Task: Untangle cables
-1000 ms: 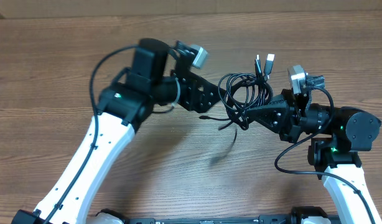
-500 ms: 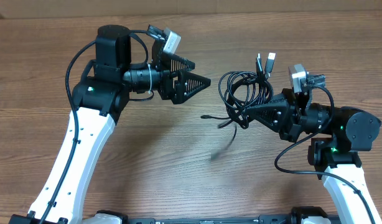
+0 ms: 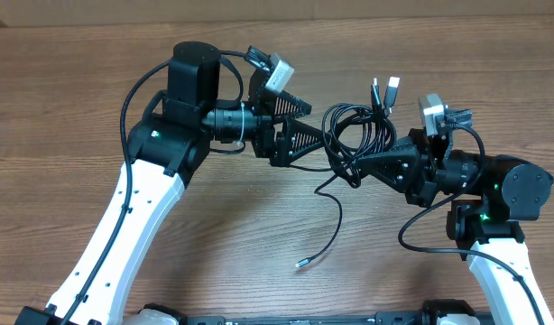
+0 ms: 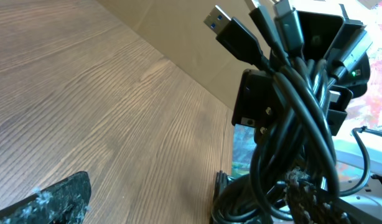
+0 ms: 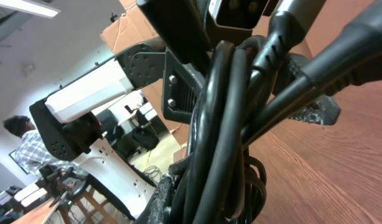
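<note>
Overhead view of a wooden bench (image 3: 69, 99) where my two arms meet at a knot of black USB cables (image 3: 356, 134), about three o'clock from the bench's centre.

My right end effector (image 3: 352, 166) is clamped tight on the bundle from its five o'clock side. It seems to hold the coils high above the wood so that they can be worked on.

My left end effector (image 3: 318, 128) stands at the bundle's nine o'clock with its jaws spread wide and empty, reaching around the outer loops (whether it touches them I cannot tell).

Silver plugs (image 3: 386, 90) stick out at twelve o'clock. One loose strand (image 3: 338, 221) drops toward six o'clock, and its end plug (image 3: 301, 264) hangs in the air.

I judge that the step in hand is choosing another loop to draw out.
</note>
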Controlling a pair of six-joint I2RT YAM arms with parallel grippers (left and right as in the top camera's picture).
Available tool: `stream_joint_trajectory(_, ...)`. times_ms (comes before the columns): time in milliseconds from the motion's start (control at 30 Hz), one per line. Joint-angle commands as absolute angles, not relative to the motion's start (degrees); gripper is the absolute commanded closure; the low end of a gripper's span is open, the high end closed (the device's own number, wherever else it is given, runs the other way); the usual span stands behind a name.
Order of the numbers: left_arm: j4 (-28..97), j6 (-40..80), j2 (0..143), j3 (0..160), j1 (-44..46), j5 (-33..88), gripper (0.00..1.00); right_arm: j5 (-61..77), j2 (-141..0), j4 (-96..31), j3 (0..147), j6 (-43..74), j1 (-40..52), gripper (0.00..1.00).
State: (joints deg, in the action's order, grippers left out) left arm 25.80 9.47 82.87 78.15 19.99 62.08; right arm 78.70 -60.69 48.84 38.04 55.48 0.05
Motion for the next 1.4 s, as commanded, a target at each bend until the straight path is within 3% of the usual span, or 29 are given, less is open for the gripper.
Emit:
stream_joint_trajectory(0, 25.5, 12.7, 82.5, 78.9, 20.8, 58.3, 0.0, 79.6, -59.8, 49.5, 39.2, 55.7, 0.3, 0.96)
stream_joint_trajectory(533, 24.9, 17.9, 82.5, 78.9, 23.6, 53.0, 0.11, 79.8, -59.8, 49.5, 39.2, 55.7, 0.3, 0.96)
stream_joint_trajectory(700, 24.3, 17.3, 82.5, 78.9, 23.7, 53.8, 0.19, 79.8, -59.8, 49.5, 39.2, 55.7, 0.3, 0.96)
stream_joint_trajectory(767, 24.1, 17.4, 82.5, 78.9, 23.3, 53.8, 0.18, 79.8, -59.8, 49.4, 39.2, 55.7, 0.3, 0.96)
stream_joint_trajectory(933, 23.4, 18.0, 82.5, 78.9, 21.6, 56.1, 0.0, 79.8, -59.8, 49.4, 39.2, 55.7, 0.3, 0.96)
stream_joint_trajectory(1100, 23.4, 12.7, 82.5, 78.9, 21.3, 66.0, 0.0, 79.8, -59.8, 49.4, 39.2, 55.7, 0.3, 0.96)
stream_joint_trajectory(1367, 26.2, 10.9, 82.5, 78.9, 21.5, 66.7, 0.0, 79.8, -59.8, 49.4, 39.2, 55.7, 0.3, 0.96)
